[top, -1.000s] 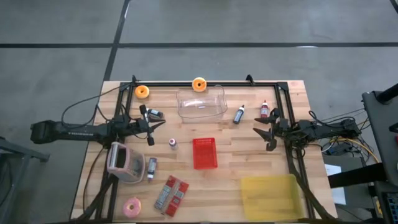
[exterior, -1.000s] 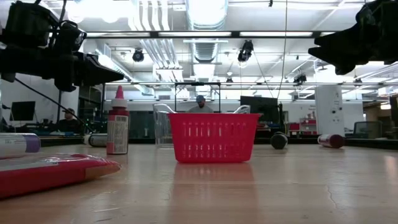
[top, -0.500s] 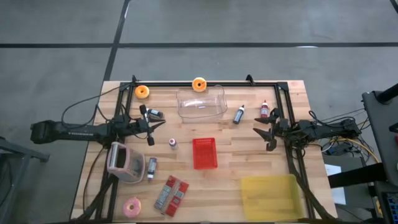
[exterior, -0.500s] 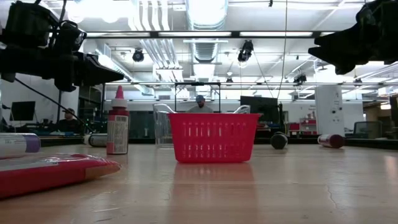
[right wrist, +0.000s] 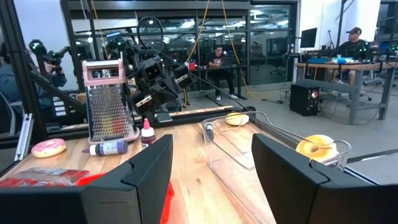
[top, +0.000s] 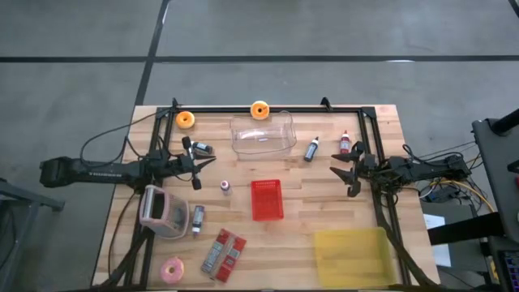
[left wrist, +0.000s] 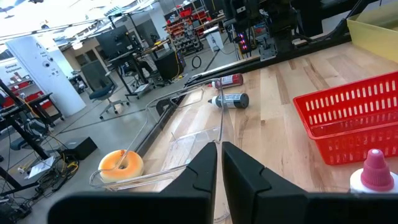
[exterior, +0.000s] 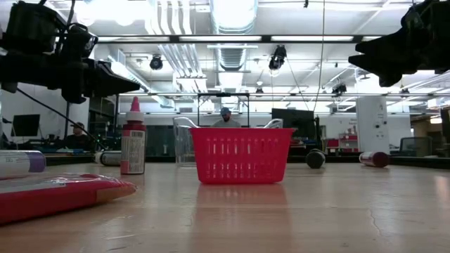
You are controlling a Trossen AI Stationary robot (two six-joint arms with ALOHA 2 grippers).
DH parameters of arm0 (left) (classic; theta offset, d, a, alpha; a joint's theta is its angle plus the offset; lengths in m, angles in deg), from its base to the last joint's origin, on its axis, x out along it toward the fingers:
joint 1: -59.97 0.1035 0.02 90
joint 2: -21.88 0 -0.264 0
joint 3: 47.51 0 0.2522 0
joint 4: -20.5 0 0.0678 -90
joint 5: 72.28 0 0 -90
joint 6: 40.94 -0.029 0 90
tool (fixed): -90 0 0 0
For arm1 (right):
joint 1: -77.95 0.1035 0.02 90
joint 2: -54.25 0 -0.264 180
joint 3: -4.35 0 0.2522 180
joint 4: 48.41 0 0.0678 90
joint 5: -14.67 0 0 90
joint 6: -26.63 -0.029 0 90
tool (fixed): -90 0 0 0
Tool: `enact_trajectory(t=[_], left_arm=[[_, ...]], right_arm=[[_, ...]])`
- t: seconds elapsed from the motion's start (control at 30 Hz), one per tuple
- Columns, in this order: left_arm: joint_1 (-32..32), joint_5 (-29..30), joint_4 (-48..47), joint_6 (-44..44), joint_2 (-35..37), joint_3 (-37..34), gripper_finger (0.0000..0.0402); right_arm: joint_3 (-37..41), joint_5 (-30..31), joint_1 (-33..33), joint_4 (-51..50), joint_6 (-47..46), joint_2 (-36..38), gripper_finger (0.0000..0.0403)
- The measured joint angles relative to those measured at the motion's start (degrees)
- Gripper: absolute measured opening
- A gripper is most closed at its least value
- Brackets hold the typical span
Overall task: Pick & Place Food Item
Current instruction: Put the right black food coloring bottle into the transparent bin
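Note:
Two orange donuts lie at the table's far edge point(top: 185, 120) point(top: 259, 110); one shows in the left wrist view point(left wrist: 121, 163). A pink donut point(top: 172, 270) lies at the near left. A red basket point(top: 267, 199) stands mid-table, a clear tub point(top: 262, 135) behind it, and a yellow bin point(top: 351, 253) at the near right. My left gripper point(top: 199, 165) hovers shut and empty over the left side, its fingers close together in its wrist view point(left wrist: 219, 168). My right gripper point(top: 344, 180) hovers open and empty over the right side.
A metal grater point(top: 162, 212) and red packets point(top: 223, 252) lie at the near left. Small bottles lie scattered point(top: 203, 148) point(top: 225, 187) point(top: 197, 219) point(top: 311, 148) point(top: 345, 143). A black frame runs along the table's far and side edges. People sit in the room beyond.

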State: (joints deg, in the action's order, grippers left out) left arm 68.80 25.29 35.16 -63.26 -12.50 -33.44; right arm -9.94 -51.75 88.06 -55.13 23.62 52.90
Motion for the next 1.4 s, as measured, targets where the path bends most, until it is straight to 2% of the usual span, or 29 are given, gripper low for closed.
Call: enact_trajectory(t=[0.33, 0.47, 0.63, 0.8, 1.4], left_arm=[[0.0, 0.0, 0.0, 0.0, 0.0, 0.0, 0.0028], [0.0, 0.0, 0.0, 0.0, 0.0, 0.0, 0.0028], [0.0, 0.0, 0.0, 0.0, 0.0, 0.0, 0.0028], [0.0, 0.0, 0.0, 0.0, 0.0, 0.0, 0.0028], [0.0, 0.0, 0.0, 0.0, 0.0, 0.0, 0.0028]], right_arm=[[0.0, 0.0, 0.0, 0.0, -0.3, 0.0, 0.0217], [0.0, -0.2, 0.0, 0.2, -4.0, 0.0, 0.0217], [0.0, -2.9, 0.0, 3.5, -4.3, 0.1, 0.0217], [0.0, -2.7, 0.0, 6.0, -4.1, 0.1, 0.0217], [0.0, -2.6, 0.0, 6.1, -4.1, 0.0, 0.0217]])
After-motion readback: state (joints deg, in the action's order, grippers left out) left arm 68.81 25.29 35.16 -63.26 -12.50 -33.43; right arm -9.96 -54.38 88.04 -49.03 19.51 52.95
